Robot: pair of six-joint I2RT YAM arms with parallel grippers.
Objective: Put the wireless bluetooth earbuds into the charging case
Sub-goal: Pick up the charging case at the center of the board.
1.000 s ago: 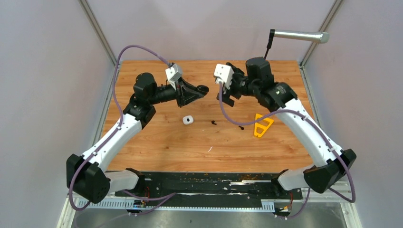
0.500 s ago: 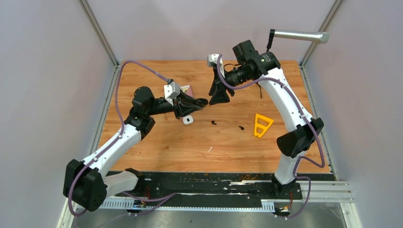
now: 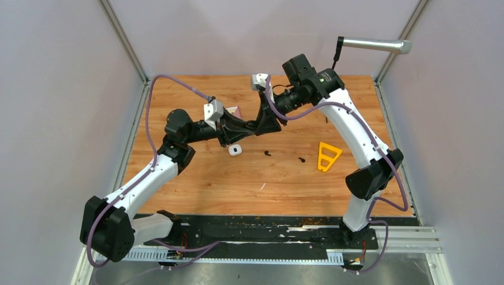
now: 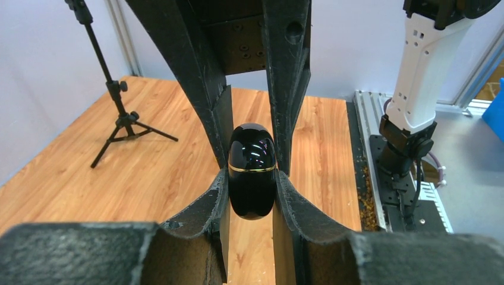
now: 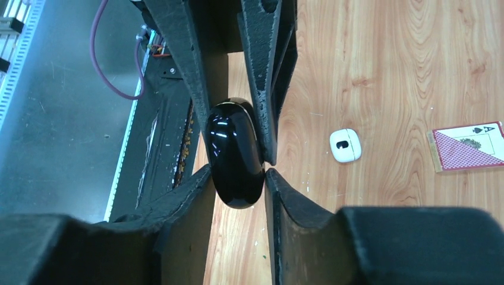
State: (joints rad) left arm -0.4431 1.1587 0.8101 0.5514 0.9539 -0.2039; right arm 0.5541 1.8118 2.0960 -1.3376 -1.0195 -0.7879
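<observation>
Near the counter's (image 3: 196, 172) middle, left gripper (image 4: 251, 184) and right gripper (image 5: 238, 172) are both clenching the shut black charging case (image 4: 252, 148), apparently preparing to part its lid for the earbuds (image 3: 267, 153).

The charging case (image 4: 252, 171) sits between the left gripper (image 3: 254, 127) and right gripper (image 3: 260, 126), over the table's (image 3: 196, 178) far half. Just before them lies a small rounded box (image 3: 235, 149). To its right come one earbud (image 3: 267, 153), another earbud (image 3: 302, 159), then a triangular frame (image 3: 328, 155). A playing card (image 3: 236, 111) lies behind.
</observation>
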